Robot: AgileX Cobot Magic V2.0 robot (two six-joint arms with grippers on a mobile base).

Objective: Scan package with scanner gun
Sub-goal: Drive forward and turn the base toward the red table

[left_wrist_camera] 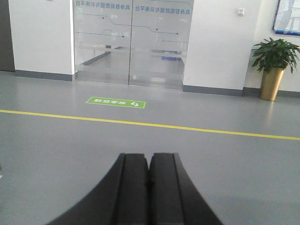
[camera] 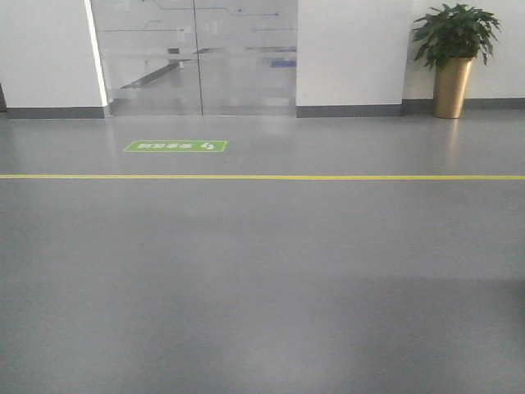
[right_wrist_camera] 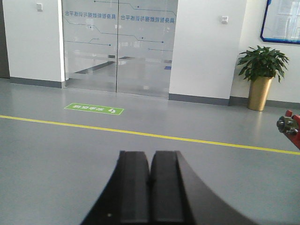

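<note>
The package and the scanner gun are out of view in all three views. My left gripper (left_wrist_camera: 149,157) points out over bare grey floor, its two black fingers pressed together with nothing between them. My right gripper (right_wrist_camera: 150,154) is held the same way, shut and empty, above the floor. Neither arm appears in the front view.
A yellow floor line (camera: 262,176) runs across the room, with a green floor sign (camera: 175,146) beyond it. Glass doors (camera: 197,57) stand in the white back wall. A potted plant (camera: 454,57) is at the right. A red part (right_wrist_camera: 290,126) juts in at the right wrist view's edge.
</note>
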